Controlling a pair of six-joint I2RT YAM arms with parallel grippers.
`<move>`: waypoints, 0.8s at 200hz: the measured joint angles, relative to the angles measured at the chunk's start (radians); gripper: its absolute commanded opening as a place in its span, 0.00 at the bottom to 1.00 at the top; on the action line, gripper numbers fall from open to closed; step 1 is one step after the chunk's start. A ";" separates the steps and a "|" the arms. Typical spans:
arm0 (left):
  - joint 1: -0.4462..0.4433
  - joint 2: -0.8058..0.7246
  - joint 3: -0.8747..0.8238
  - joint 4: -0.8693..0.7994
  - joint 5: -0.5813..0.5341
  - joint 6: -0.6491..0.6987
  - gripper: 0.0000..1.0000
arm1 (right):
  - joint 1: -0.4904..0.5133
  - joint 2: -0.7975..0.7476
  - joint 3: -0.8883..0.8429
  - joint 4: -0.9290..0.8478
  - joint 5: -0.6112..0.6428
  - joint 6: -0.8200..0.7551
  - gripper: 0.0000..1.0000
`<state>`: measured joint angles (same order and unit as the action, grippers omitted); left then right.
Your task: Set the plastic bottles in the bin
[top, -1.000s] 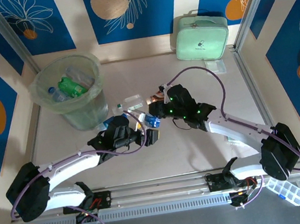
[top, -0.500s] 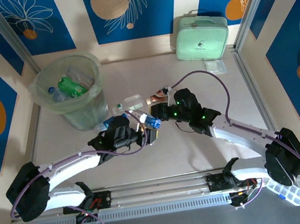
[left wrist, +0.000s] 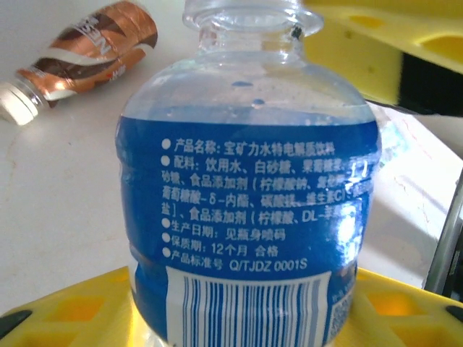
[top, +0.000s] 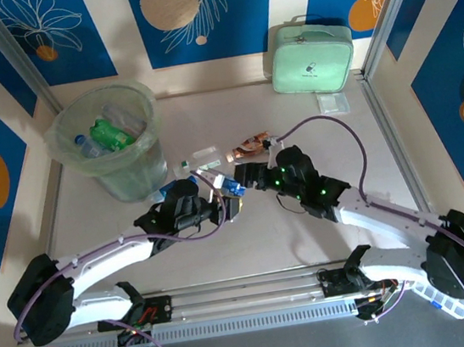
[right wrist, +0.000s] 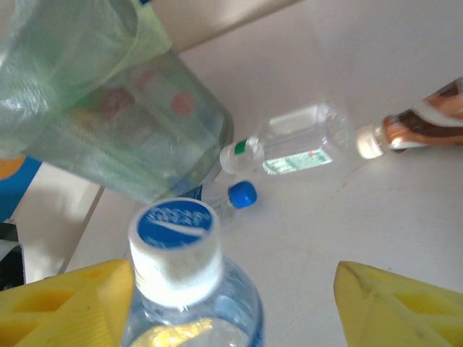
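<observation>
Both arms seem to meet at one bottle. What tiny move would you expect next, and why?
Probably the right hand backs away. Its fingers stand apart either side of the cap, while the left hand is closed on the blue-labelled bottle, so the left arm seems set to carry it to the bin.

In my left pincer [left wrist: 239, 173], the blue-label bottle [left wrist: 246, 202]: neck top and base cut off by the frame, barcode [left wrist: 253, 307] cropped. Seen from my right pincer [right wrist: 231, 303], its cap [right wrist: 173, 231] is blurred, body cropped below. Ahead-left of that pincer the bin [right wrist: 108, 123] runs off frame, contents just smears through the wall. Ahead-right, brown bottle [right wrist: 423, 123] cropped at the edge. From above, both pincers hide most of the blue-label bottle.
</observation>
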<state>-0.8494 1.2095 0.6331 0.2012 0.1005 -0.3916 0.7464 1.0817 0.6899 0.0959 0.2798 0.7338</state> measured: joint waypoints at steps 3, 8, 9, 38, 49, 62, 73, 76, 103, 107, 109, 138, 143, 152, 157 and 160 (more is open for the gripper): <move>0.000 -0.005 0.000 0.000 -0.005 -0.003 0.46 | 0.004 -0.013 -0.006 0.001 0.017 0.001 0.72; 0.000 -0.013 0.000 -0.001 -0.011 -0.004 0.44 | 0.009 -0.039 -0.016 0.000 0.044 0.007 0.72; 0.000 -0.014 0.000 -0.002 -0.013 -0.004 0.44 | 0.010 -0.042 -0.018 0.001 0.048 0.008 0.72; 0.000 -0.071 0.004 -0.054 -0.069 -0.022 0.34 | 0.027 -0.151 -0.060 -0.022 0.209 0.046 0.70; 0.000 -0.096 0.021 -0.100 -0.094 -0.027 0.29 | 0.029 -0.158 -0.060 -0.040 0.257 0.061 0.70; 0.000 -0.123 0.061 -0.165 -0.126 -0.032 0.25 | 0.029 -0.144 -0.055 -0.064 0.299 0.071 0.69; 0.000 -0.144 0.111 -0.226 -0.153 -0.039 0.19 | 0.030 -0.115 -0.045 -0.091 0.324 0.076 0.69; 0.000 -0.150 0.128 -0.245 -0.162 -0.045 0.17 | 0.031 -0.105 -0.042 -0.095 0.327 0.077 0.69; 0.000 -0.181 0.333 -0.428 -0.273 -0.103 0.23 | 0.039 0.000 -0.003 -0.123 0.348 0.079 0.69; 0.001 -0.181 0.378 -0.465 -0.298 -0.117 0.23 | 0.042 0.022 0.007 -0.129 0.350 0.078 0.69; 0.002 -0.181 0.393 -0.478 -0.307 -0.126 0.23 | 0.043 0.030 0.010 -0.132 0.351 0.078 0.69; 0.055 -0.135 0.714 -0.737 -0.437 -0.269 0.21 | 0.069 0.170 0.100 -0.185 0.373 0.070 0.69; 0.074 -0.115 0.776 -0.781 -0.457 -0.296 0.21 | 0.072 0.197 0.121 -0.199 0.376 0.067 0.70; 0.108 -0.081 0.871 -0.852 -0.484 -0.342 0.21 | 0.074 0.237 0.156 -0.219 0.380 0.067 0.69; 0.133 -0.061 0.917 -0.886 -0.492 -0.366 0.21 | 0.077 0.257 0.172 -0.229 0.383 0.064 0.69; 0.146 -0.051 0.940 -0.904 -0.495 -0.380 0.21 | 0.077 0.268 0.182 -0.236 0.386 0.062 0.69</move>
<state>-0.7029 1.1584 1.5734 -0.7025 -0.3946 -0.7712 0.8238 1.3499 0.8722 -0.1402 0.6662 0.7959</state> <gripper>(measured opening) 0.505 0.694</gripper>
